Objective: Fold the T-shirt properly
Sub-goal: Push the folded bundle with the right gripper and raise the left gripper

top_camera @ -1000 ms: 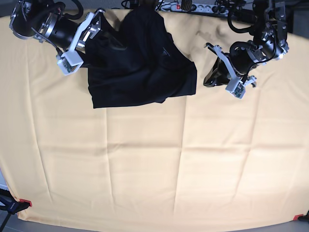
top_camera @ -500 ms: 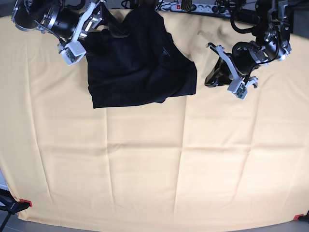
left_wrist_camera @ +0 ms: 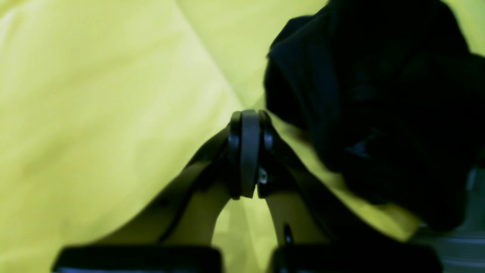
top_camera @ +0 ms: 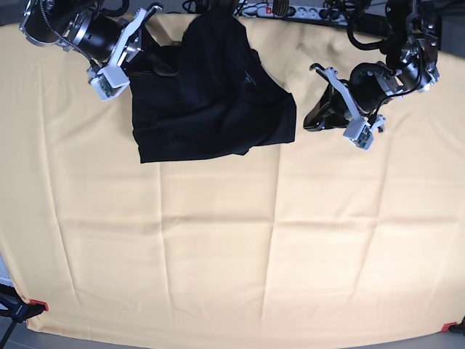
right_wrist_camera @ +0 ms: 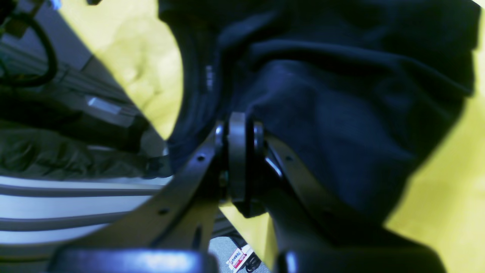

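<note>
The black T-shirt (top_camera: 211,94) lies crumpled at the far middle of the table. In the right wrist view its dark folds (right_wrist_camera: 341,113) fill the upper right. My right gripper (top_camera: 154,64) hovers above the shirt's upper left edge; up close, the right gripper (right_wrist_camera: 237,125) has its pads nearly together with no fabric at their tip. My left gripper (top_camera: 314,122) hovers just right of the shirt. Seen from the left wrist, the left gripper (left_wrist_camera: 246,117) is shut with nothing in it, over bare cloth, and the T-shirt (left_wrist_camera: 379,94) lies to its right.
A pale yellow tablecloth (top_camera: 218,254) covers the whole table, with creases across it. A power strip and cables (top_camera: 280,10) run along the far edge. Red clamps (top_camera: 38,305) hold the cloth at the near corners.
My right gripper has nearly closed its jaws above the shirt's upper left edge after shifting slightly towards the far side. The left arm and the shirt have barely moved.
</note>
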Motion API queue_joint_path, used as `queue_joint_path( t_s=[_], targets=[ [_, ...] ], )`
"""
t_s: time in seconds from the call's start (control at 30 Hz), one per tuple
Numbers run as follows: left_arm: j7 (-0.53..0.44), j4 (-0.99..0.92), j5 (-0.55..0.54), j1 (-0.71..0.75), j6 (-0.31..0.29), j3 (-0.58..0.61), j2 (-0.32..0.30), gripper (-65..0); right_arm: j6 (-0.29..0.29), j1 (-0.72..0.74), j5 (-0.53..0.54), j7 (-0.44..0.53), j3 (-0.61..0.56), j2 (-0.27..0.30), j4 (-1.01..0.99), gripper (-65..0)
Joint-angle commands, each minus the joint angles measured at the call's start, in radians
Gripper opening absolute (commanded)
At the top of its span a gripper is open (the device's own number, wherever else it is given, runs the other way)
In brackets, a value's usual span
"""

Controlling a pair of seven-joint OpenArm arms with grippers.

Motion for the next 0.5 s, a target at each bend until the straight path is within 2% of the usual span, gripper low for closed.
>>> queue_joint_path(
  t_s=[0.0,0.13,0.17,0.27,0.33,0.4,0.47],
  targets=[
    [-0.006,0.020,-0.047,-0.003,-0.047,-0.005,-0.011,-65.0,0.005,0.000,0.037,0.023,-0.010,0.005,0.015,-65.0],
    [0.114,0.020,-0.222,-0.003,-0.194,-0.005,-0.013,-65.0,0.005,0.025,0.112,0.023,-0.021,0.005,0.015,-64.4],
    [0.145,0.020,-0.277,-0.003,-0.219,-0.005,-0.016,-65.0,0.005,0.036,0.131,0.023,-0.021,0.005,0.015,-59.5],
    [0.219,0.020,-0.395,-0.003,-0.219,0.002,-0.035,-65.0,0.005,0.064,0.115,0.023,-0.021,0.006,0.015,-38.4],
    [0.242,0.020,-0.392,-0.003,-0.219,0.023,-0.055,-65.0,0.005,0.077,0.083,0.023,-0.021,0.006,0.015,-27.5],
    [0.246,0.020,-0.374,-0.003,-0.219,0.061,-0.079,-64.0,0.005,0.086,0.050,0.023,-0.021,0.006,0.015,-25.6],
    [0.245,0.020,-0.335,-0.003,-0.219,0.113,-0.105,-52.7,0.005,0.094,0.042,0.023,-0.021,0.006,0.015,-25.6]
  ],
)
